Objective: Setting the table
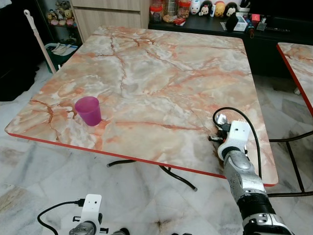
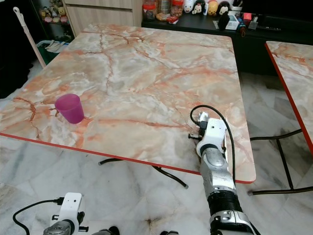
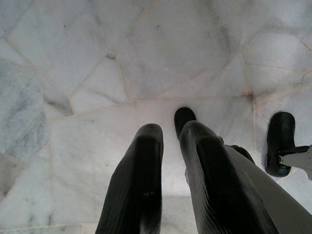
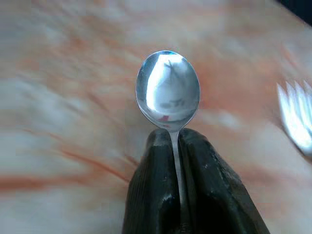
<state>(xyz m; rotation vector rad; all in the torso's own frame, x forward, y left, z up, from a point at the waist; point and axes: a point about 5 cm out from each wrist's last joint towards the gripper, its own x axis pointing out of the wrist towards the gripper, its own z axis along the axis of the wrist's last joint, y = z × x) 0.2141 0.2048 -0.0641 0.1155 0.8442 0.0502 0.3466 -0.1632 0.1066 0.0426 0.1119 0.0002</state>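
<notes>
1. Where my right arm reaches over the near right part of the table (image 1: 161,73), I see the right gripper (image 4: 174,139) clenched on a spoon (image 4: 168,91), its handle pinched between the two black fingers (image 4: 152,185).
2. The spoon is polished silver metal, with an oval bowl that mirrors light and a faint reddish patch near its neck.
3. Its bowl sticks out past the fingertips, above the marble top; I cannot tell whether it touches the surface.
4. From the head views the spoon's shiny bowl is visible just ahead of the white wrist housing (image 1: 237,134).
5. A fork (image 4: 296,119) lies blurred near the spoon in the right wrist view; I make out shiny tines and nothing more.
6. The tabletop is marble-patterned, cream with orange-red veins and a red edge.
7. A purple cup (image 1: 88,110) stands upright near the table's front left edge, well apart from my right gripper.
8. The cup is translucent plastic, wider at the rim than at the base.
9. My left gripper (image 3: 171,134) hangs idle below the table edge, above the pale stone floor (image 3: 73,58).
10. Its fingers sit nearly together with a narrow gap, grasping nothing.
11. A second table (image 1: 298,63) with the same pattern stands to the right.
</notes>
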